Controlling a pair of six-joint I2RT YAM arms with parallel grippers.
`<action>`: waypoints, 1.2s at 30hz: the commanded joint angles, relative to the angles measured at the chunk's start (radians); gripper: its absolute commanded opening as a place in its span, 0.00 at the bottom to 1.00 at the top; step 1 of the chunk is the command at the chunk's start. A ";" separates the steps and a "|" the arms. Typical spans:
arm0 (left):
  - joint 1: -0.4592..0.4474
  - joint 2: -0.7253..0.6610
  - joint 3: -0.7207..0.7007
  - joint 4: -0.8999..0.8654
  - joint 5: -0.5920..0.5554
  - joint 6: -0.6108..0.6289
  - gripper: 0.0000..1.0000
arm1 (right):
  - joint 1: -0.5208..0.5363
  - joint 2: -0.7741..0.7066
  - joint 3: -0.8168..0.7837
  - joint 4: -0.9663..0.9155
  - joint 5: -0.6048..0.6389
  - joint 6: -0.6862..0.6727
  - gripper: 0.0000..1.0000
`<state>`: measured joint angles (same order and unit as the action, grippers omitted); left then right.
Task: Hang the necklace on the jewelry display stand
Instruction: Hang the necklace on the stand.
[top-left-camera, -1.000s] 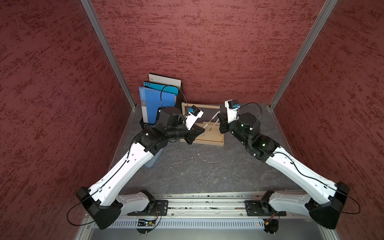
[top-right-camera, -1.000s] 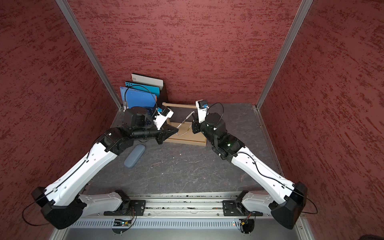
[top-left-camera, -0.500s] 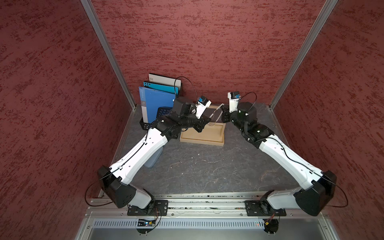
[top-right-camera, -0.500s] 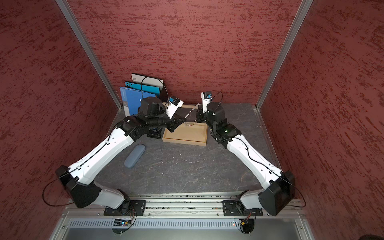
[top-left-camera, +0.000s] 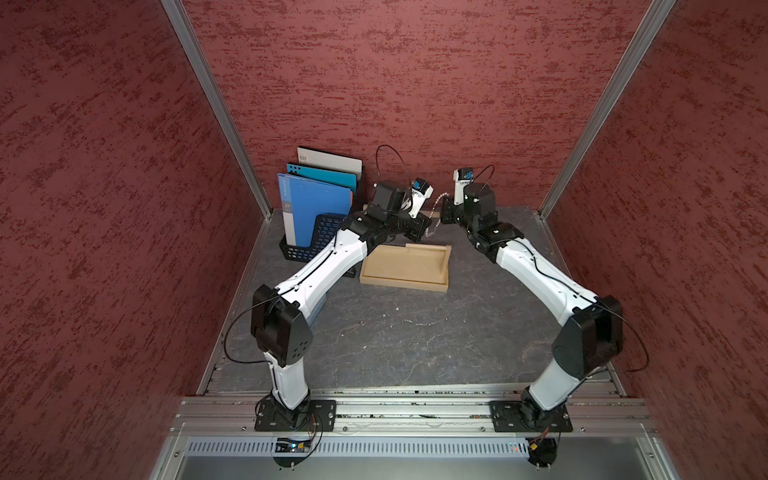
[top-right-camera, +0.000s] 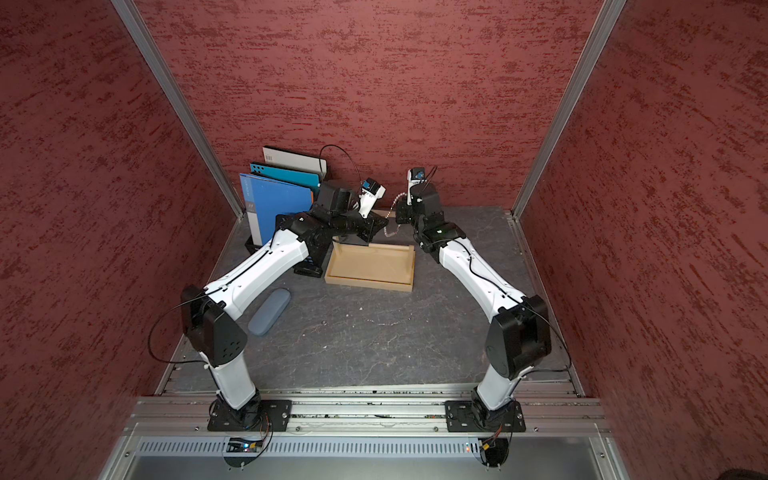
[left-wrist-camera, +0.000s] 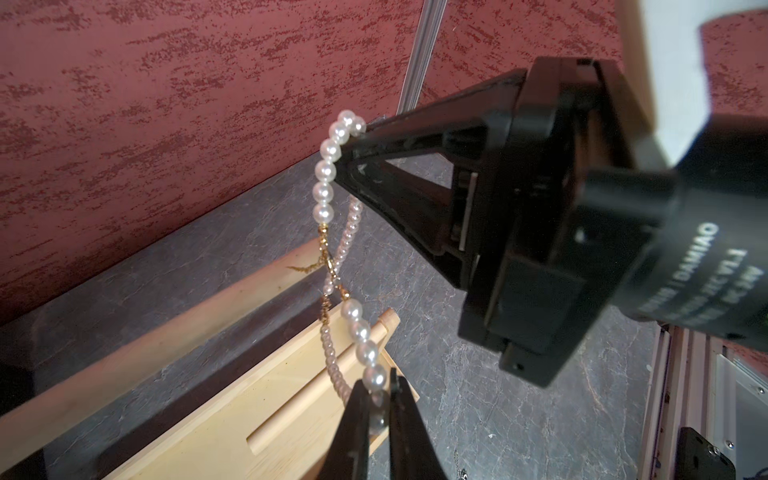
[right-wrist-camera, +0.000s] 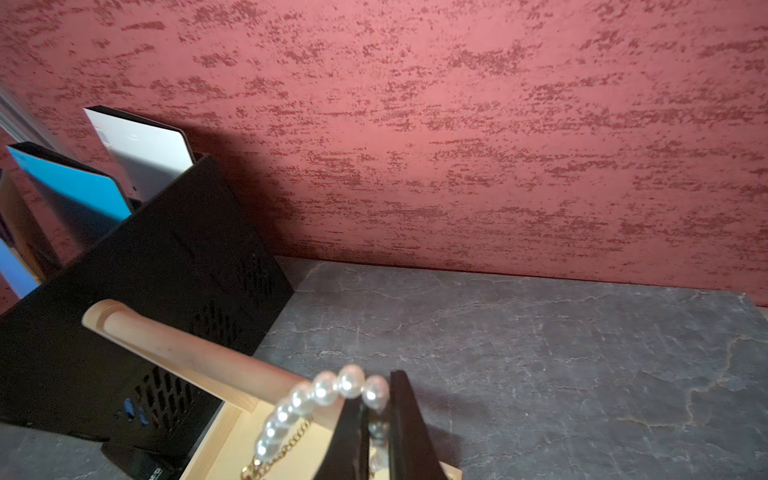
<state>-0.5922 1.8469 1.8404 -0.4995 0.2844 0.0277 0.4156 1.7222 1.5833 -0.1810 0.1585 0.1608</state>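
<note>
A pearl necklace (left-wrist-camera: 325, 169) with gold chain links hangs stretched between both grippers above the jewelry display stand (top-left-camera: 405, 282). My left gripper (left-wrist-camera: 379, 399) is shut on pearls at one end. At the other end, the pearls sit pinched in my right gripper (right-wrist-camera: 376, 399), which is shut too. In the right wrist view the strand (right-wrist-camera: 324, 388) curves down just beside the end of the stand's long pale dowel (right-wrist-camera: 187, 353). In both top views the two grippers (top-left-camera: 428, 230) (top-left-camera: 442, 208) meet over the back of the stand's tray (top-right-camera: 370, 280), close to the rear wall.
A black mesh file rack (top-left-camera: 316, 232) with blue folders stands just left of the stand, touching distance from my left arm. A grey-blue case (top-right-camera: 269, 311) lies under the left forearm. A thin chain (top-left-camera: 419, 323) lies on the dark table mid-floor. Red walls enclose three sides.
Both arms have reached back and down toward the rear wall, carrying the necklace from over the tray's front to above its back edge. Both grips have held.
</note>
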 joint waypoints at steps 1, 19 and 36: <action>0.012 0.040 0.061 0.037 -0.019 -0.030 0.12 | -0.011 0.043 0.061 0.038 0.010 0.003 0.00; 0.102 0.016 -0.009 0.044 -0.068 -0.050 0.12 | -0.005 0.282 0.312 0.007 -0.219 0.065 0.00; 0.269 -0.139 -0.214 0.033 -0.085 -0.043 0.13 | 0.083 0.607 0.804 -0.251 -0.322 -0.018 0.00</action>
<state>-0.3340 1.7252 1.6524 -0.4625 0.2001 -0.0292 0.5034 2.3047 2.3405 -0.3836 -0.1078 0.1631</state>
